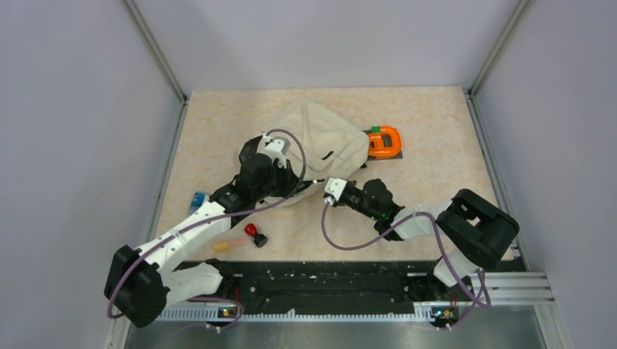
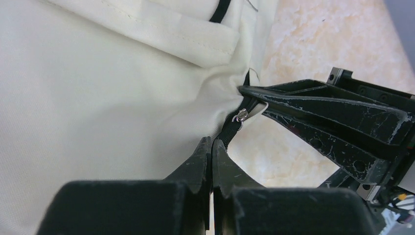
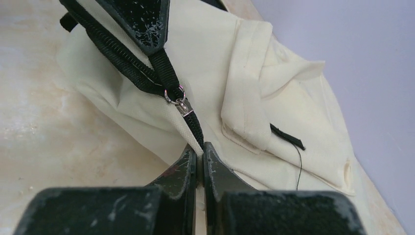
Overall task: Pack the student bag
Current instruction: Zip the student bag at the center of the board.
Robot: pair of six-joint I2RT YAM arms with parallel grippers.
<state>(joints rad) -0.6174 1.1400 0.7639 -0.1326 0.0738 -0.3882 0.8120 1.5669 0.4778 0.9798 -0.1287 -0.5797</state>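
On a beige marbled table (image 1: pixel 436 145), an orange ring-shaped object (image 1: pixel 383 140) with a green tab sits toward the far right. Toward the near left lie a small red-and-black object (image 1: pixel 254 233), a yellow-orange stick (image 1: pixel 221 246), and something blue (image 1: pixel 198 198) by the left edge.

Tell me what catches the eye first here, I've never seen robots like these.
A big cream student bag lies mid-table, and both arms reach in at its near edge. The left hand is pinched shut on the black pull strap of the zip, while the right hand is shut on the bag's fabric along the zip line, near the silver slider. A bright orange object sits at the bag's far right side.
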